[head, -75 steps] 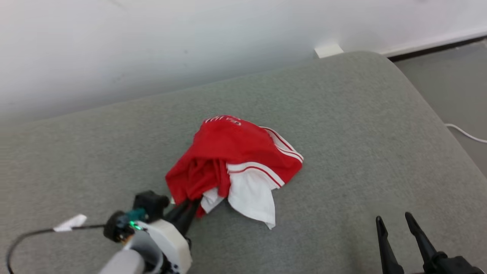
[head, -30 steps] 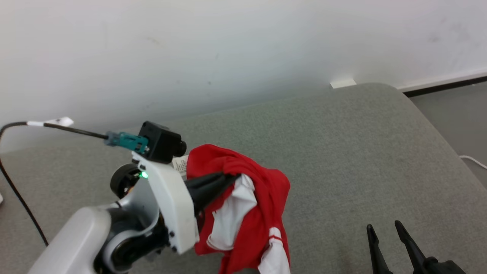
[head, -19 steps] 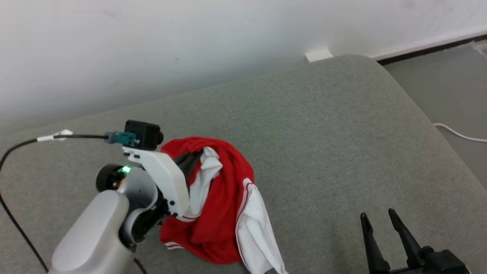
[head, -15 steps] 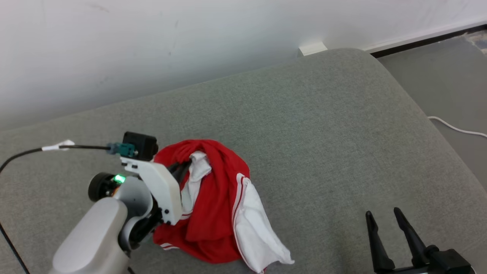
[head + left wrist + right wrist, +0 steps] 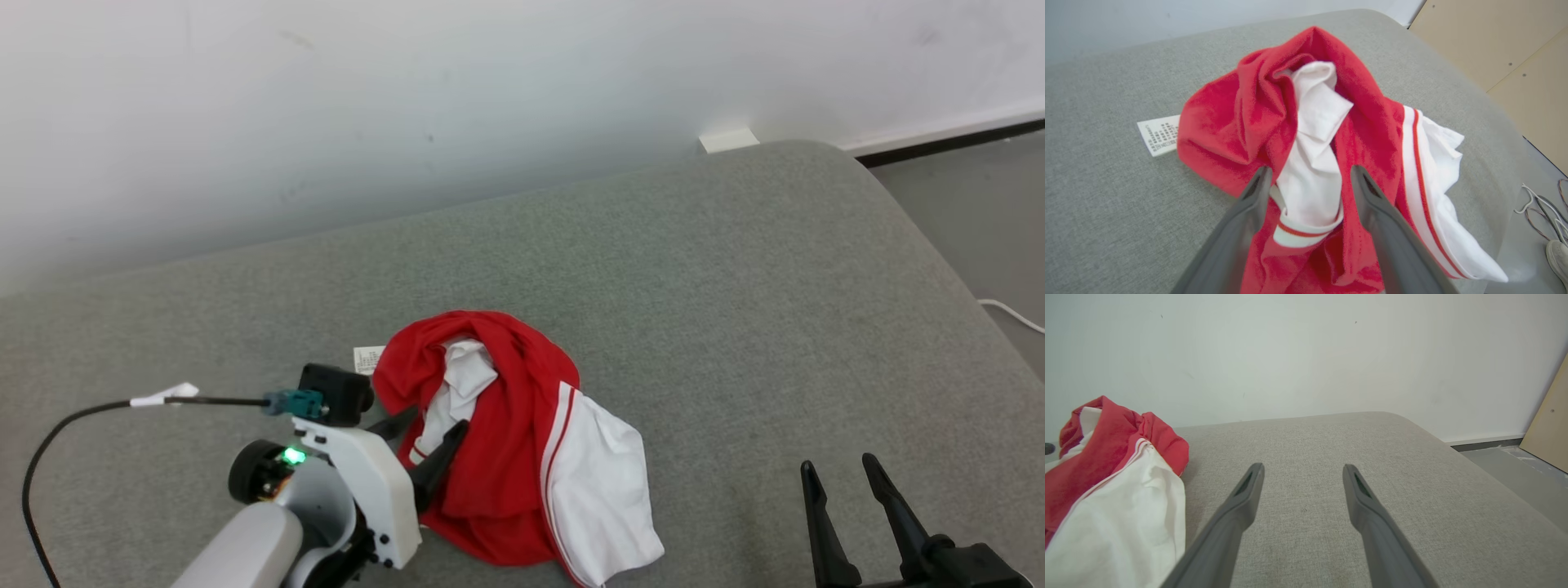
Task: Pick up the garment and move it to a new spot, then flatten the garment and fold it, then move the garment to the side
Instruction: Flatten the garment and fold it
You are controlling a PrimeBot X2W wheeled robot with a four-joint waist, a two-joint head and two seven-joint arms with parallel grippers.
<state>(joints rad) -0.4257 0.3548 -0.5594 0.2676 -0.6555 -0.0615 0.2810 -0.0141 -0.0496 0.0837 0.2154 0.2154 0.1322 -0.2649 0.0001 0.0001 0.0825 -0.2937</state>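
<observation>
I can't read the print on the white tag at the garment's edge. The garment lies crumpled on the grey cushion, its near edge between the spread fingers of my left hand, which clamped it a moment ago and now grips nothing; my right hand, open and empty, sits well apart from the garment

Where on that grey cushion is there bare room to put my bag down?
Widest bare patch: the cushion right of the garment, from the wall forward to the right gripper. Another strip runs between garment and wall. Crowded: front left, where the open left gripper sits at the garment, cable trailing beside.
</observation>
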